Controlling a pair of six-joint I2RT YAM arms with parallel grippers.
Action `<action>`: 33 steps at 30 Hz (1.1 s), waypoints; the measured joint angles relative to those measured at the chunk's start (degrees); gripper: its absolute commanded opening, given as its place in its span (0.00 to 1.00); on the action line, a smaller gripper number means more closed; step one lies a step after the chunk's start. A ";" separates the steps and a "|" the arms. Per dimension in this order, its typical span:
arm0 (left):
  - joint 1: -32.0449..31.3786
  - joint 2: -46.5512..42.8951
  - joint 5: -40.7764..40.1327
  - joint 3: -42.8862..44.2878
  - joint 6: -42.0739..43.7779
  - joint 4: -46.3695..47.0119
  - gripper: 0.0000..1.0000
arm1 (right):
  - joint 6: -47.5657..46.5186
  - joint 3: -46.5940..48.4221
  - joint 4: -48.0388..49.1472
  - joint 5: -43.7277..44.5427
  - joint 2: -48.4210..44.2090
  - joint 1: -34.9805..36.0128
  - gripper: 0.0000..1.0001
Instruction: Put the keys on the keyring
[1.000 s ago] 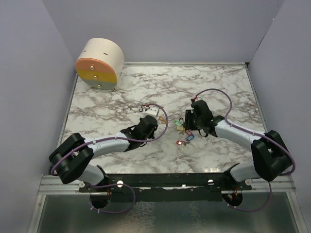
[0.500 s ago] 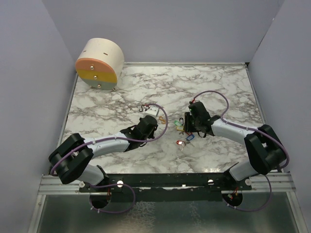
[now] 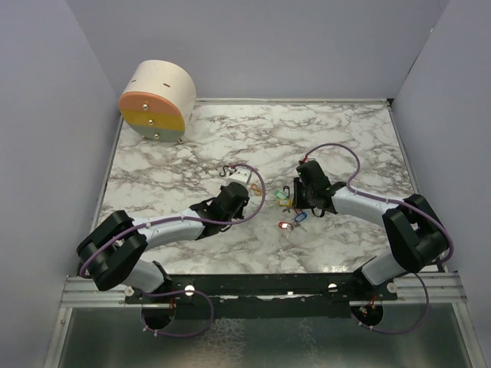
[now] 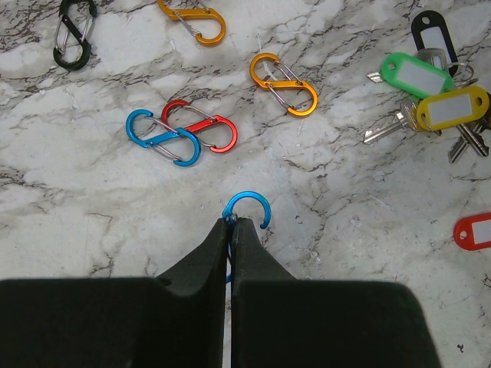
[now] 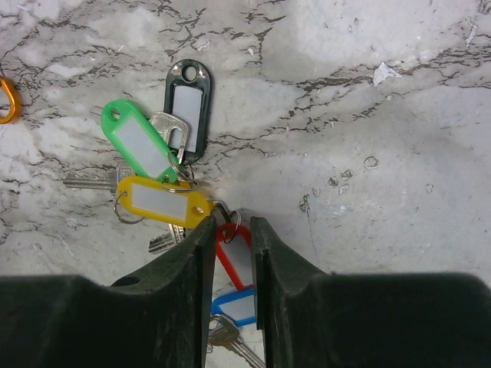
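The keys lie in a cluster on the marble table (image 3: 345, 138), with green (image 5: 138, 142), black (image 5: 188, 107), yellow (image 5: 163, 201), red (image 5: 236, 257) and blue (image 5: 236, 307) tags. They also show in the left wrist view (image 4: 430, 96). My right gripper (image 5: 232, 222) is low over the cluster, its jaws narrowed onto the red tag. My left gripper (image 4: 232, 221) is shut on a blue carabiner keyring (image 4: 247, 207) whose open hook sticks out past the fingertips. In the top view the left gripper (image 3: 234, 193) is left of the keys and the right gripper (image 3: 294, 201) is over them.
Loose carabiners lie ahead of the left gripper: black (image 4: 73, 34), two orange (image 4: 193, 19) (image 4: 284, 83), and a red and blue pair (image 4: 182, 134). Another red tag (image 4: 474, 230) lies apart. A round box (image 3: 157, 100) stands at the back left. Walls enclose the table.
My right arm has shifted slightly left and closer over the key cluster. The left arm and its blue carabiner have not moved.
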 measured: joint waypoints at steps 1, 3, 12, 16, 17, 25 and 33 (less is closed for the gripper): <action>0.02 0.00 -0.02 0.00 0.02 0.00 0.00 | 0.02 0.00 0.00 0.17 0.00 0.00 0.23; 0.02 0.00 -0.02 0.00 0.04 0.00 0.00 | 0.04 0.00 0.00 0.52 0.00 0.00 0.22; 0.02 0.00 -0.09 0.00 0.04 0.00 0.00 | 0.42 0.00 -0.02 1.55 -0.20 0.00 0.12; 0.00 0.00 -0.11 -0.04 0.02 0.00 0.00 | 0.42 0.00 -0.04 1.64 -1.14 0.00 0.01; 0.00 0.00 -0.11 -0.09 0.02 0.00 0.00 | 0.46 0.00 -0.07 1.70 -1.49 0.00 0.01; 0.00 0.00 -0.11 -0.13 0.02 0.00 0.00 | 0.42 0.00 -0.24 2.21 -2.34 0.00 0.01; 0.02 0.00 -0.09 -0.09 0.00 -0.02 0.00 | -1.64 -1.77 1.42 1.57 -10.95 0.00 0.01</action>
